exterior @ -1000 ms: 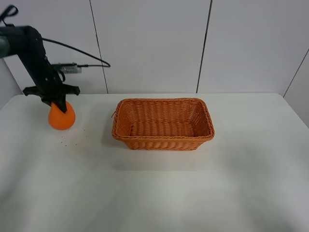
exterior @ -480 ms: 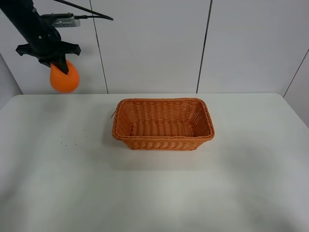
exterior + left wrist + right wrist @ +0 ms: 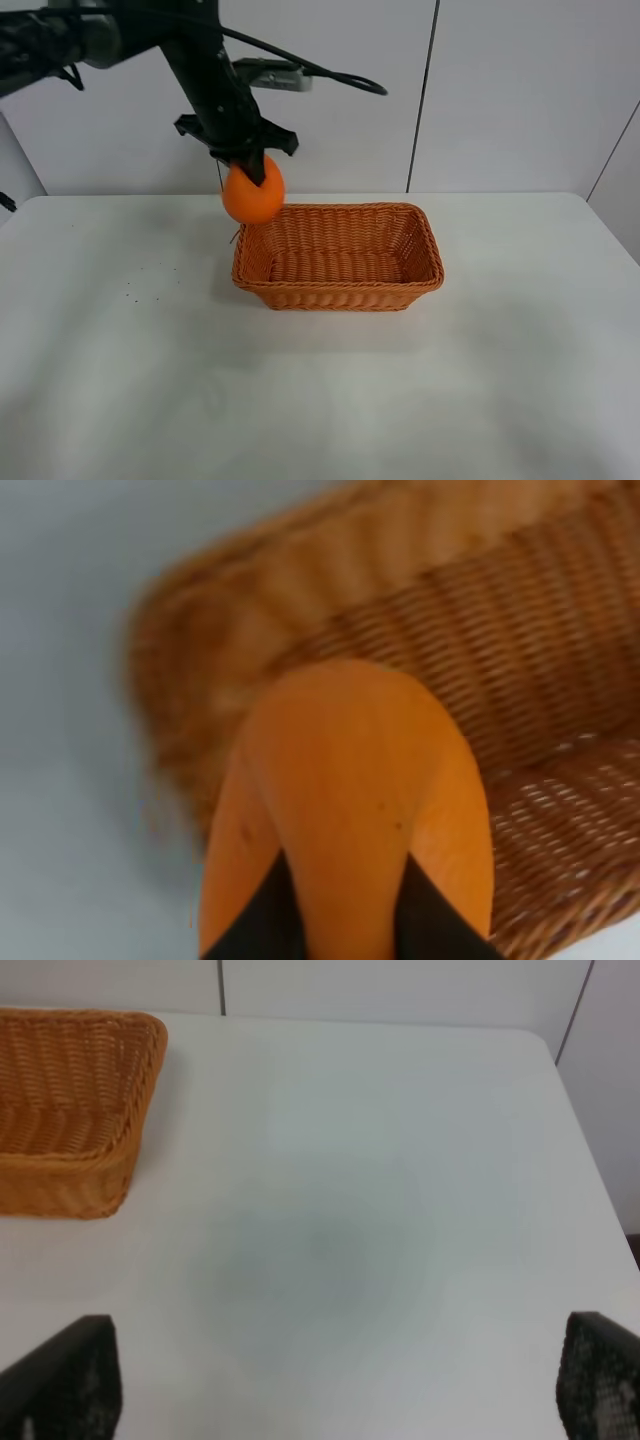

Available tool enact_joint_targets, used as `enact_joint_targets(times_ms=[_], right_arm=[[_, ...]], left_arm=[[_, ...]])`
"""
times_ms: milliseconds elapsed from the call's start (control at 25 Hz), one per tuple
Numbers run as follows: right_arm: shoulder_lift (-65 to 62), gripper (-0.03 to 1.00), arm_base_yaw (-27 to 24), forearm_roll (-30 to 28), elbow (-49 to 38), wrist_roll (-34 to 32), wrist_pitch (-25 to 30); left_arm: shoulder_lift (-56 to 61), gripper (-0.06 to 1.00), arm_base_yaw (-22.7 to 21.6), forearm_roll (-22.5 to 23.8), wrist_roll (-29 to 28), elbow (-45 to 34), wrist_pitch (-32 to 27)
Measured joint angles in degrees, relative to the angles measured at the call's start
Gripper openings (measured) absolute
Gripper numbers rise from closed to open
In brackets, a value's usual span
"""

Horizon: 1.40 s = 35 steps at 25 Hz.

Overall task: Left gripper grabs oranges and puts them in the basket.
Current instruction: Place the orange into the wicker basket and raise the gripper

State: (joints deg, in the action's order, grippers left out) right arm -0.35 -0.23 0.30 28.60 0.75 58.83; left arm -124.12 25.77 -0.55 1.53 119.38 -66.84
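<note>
Reaching in from nine o'clock, the black left gripper (image 3: 247, 163) points down at a tilt, short fingers (image 3: 268, 925) pinching the smooth orange (image 3: 252, 193) — held aloft over the ten o'clock corner of the woven wicker basket (image 3: 340, 292), seemingly clear of its braided rim. The right gripper (image 3: 330, 1365) hangs spread wide above the white table (image 3: 400, 1160).
</note>
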Motion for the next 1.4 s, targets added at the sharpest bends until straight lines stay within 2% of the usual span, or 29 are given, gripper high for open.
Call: enact_joint_targets(times_ms=[320,440,600,680,880,920,1080,1240,1400], right_arm=[[0.0,0.69,0.0,0.0,0.0,0.0,0.0],[0.0,0.69,0.0,0.0,0.0,0.0,0.0],[0.0,0.69,0.0,0.0,0.0,0.0,0.0],[0.0,0.69,0.0,0.0,0.0,0.0,0.0],[0.0,0.69,0.0,0.0,0.0,0.0,0.0],[0.0,0.69,0.0,0.0,0.0,0.0,0.0],[0.0,0.69,0.0,0.0,0.0,0.0,0.0],[0.0,0.69,0.0,0.0,0.0,0.0,0.0],[0.0,0.69,0.0,0.0,0.0,0.0,0.0]], left_arm=[[-10.18,0.2,6.03,0.0,-0.72,0.75,11.74],[-13.28,0.2,6.65,-0.06,-0.78,0.75,14.4],[-15.16,0.2,6.71,0.0,-1.87,0.75,15.07],[-15.16,0.28,6.71,0.11,-2.02,0.82,14.78],[-15.16,0.72,6.71,0.11,-1.53,0.82,11.09],[-15.16,0.76,6.71,0.11,-1.53,0.82,10.26],[-14.7,0.83,6.71,0.11,-1.53,0.82,7.57],[-12.85,0.83,6.71,0.18,-0.62,1.94,5.28],[-5.89,0.84,6.71,0.55,0.14,4.19,2.76]])
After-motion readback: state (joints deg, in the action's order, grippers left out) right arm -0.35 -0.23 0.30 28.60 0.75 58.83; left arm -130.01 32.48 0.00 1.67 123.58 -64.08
